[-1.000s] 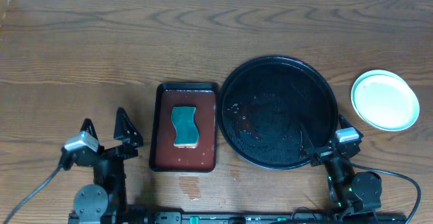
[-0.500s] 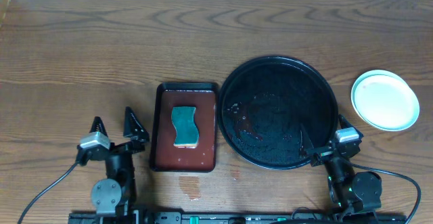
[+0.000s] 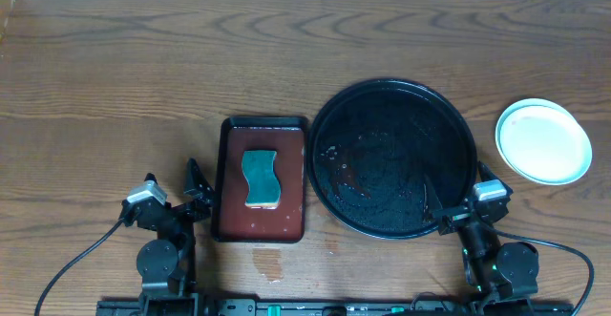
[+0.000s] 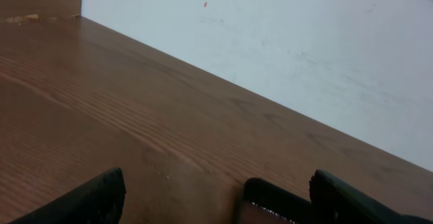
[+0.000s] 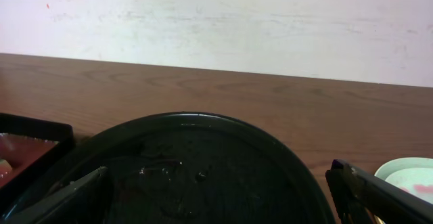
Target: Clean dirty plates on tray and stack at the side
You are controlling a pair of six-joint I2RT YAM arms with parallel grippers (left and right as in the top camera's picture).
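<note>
Though still spread, left claw nearer red-brown tray than before.

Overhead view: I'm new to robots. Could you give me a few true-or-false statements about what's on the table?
1. A plate sits on the black tray. False: no plate is on it; a plate lies on the table to its right.
2. The sponge lies in the red-brown tray. True.
3. The left pincer grips the sponge. False: it is open and empty, beside the red-brown tray.
4. The right pincer is open. True.
</note>
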